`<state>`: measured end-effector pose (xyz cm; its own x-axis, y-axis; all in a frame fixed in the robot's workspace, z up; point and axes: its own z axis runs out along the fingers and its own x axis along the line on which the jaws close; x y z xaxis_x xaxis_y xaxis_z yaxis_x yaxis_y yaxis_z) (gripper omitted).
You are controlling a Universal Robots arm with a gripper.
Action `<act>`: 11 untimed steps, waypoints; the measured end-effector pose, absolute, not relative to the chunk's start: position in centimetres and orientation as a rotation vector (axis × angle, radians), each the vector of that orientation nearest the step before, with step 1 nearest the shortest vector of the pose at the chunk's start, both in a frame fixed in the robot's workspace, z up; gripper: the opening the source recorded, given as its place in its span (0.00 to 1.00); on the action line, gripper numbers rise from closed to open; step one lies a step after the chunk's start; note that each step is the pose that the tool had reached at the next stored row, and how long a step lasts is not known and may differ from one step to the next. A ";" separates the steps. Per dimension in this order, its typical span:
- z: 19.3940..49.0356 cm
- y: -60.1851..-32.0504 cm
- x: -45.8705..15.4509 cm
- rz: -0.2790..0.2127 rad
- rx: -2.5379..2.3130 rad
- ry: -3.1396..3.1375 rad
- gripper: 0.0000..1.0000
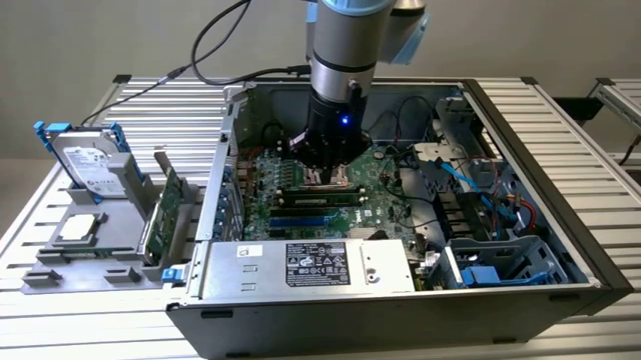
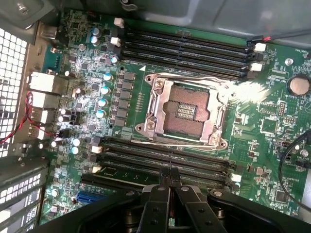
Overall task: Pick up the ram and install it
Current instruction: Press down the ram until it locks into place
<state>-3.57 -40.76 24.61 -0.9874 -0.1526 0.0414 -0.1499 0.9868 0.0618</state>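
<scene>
On the tabletop (image 1: 561,112): open computer case (image 1: 401,330), lying on its side, inside facing up.
Computer case: dark shell, silver frame, cables and blue drive bays at the end toward the exterior view's right.
Arm (image 1: 341,45): grey, reaching straight down into the case from above, near its middle.
Power supply (image 1: 311,264): silver box with a white label, along the case's near wall.
Motherboard (image 1: 386,184): green, flat on the case floor, behind the power supply.
Grey holder (image 1: 90,251): outside the case, on the exterior view's left, beside its wall.
Hard drive (image 1: 88,161): silver with blue rails, upright in the holder, well apart from the case.
Expansion card (image 1: 165,210): green, on edge in the holder, just beside the case wall.
Gripper (image 1: 326,178): low over the motherboard inside the case; fingers pressed together (image 2: 170,171), nothing clamped between them.
Processor socket (image 2: 187,109): metal frame, open, mid-board inside the case, banks of long black slots on either side.
Ram (image 1: 320,199): seated lengthwise in a slot inside the case, between gripper and power supply, just below the fingertips; contact with the gripper not clear.
</scene>
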 end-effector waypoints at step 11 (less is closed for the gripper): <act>24.6 -41.4 -3.6 -0.044 0.122 -3.103 0.11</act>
<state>-3.57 -41.36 24.61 -0.9963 -0.0788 0.0352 -0.0778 0.9965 0.0294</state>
